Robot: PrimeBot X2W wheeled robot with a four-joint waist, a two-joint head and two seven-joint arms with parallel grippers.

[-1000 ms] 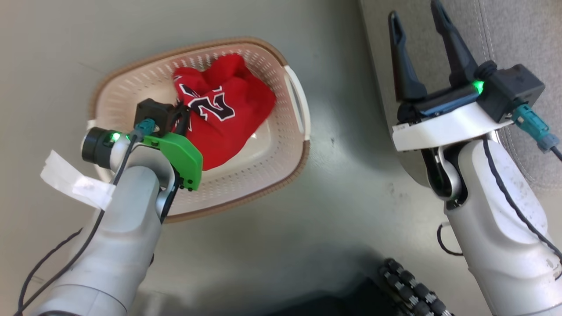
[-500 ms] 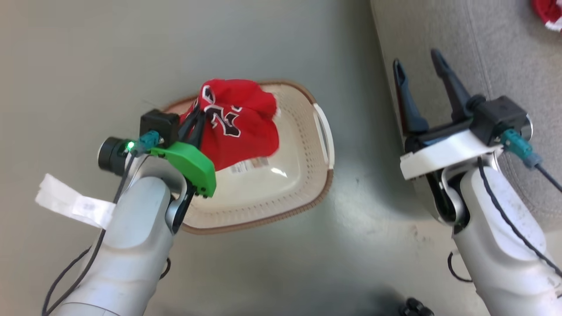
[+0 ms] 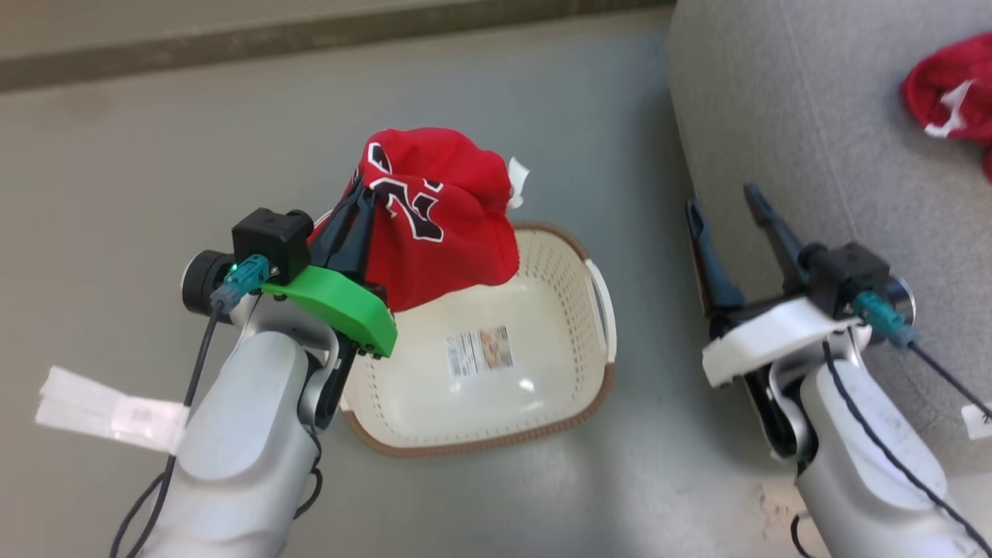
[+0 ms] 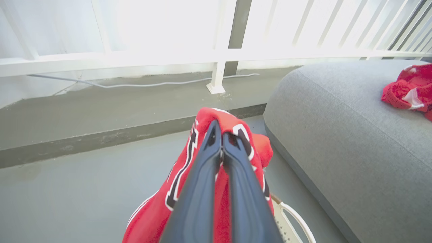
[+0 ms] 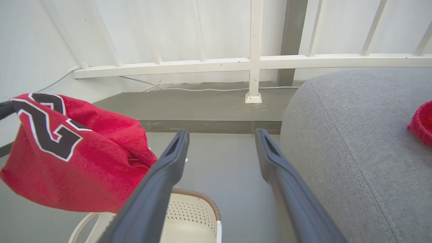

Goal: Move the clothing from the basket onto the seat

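Left jaws pinching red clothing (image 3: 449, 225) (black "2" legible), right jaws spread, paper label (image 3: 480, 350) in basket (image 3: 581, 349) unreadable.

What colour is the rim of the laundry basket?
Brown woven-look rim on the cream-white laundry basket; head view shows it best.

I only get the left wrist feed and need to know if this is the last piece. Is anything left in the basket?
Observer: No. The head view shows that the basket holds no clothing, just a paper label on its floor.
Operator: Does the piece hang clear of it?
Observer: In the right wrist view the clothing hangs above the basket; whether it brushes its rim I cannot tell.
Operator: And the right gripper?
Observer: The right gripper is open, holding nothing, beside the seat.
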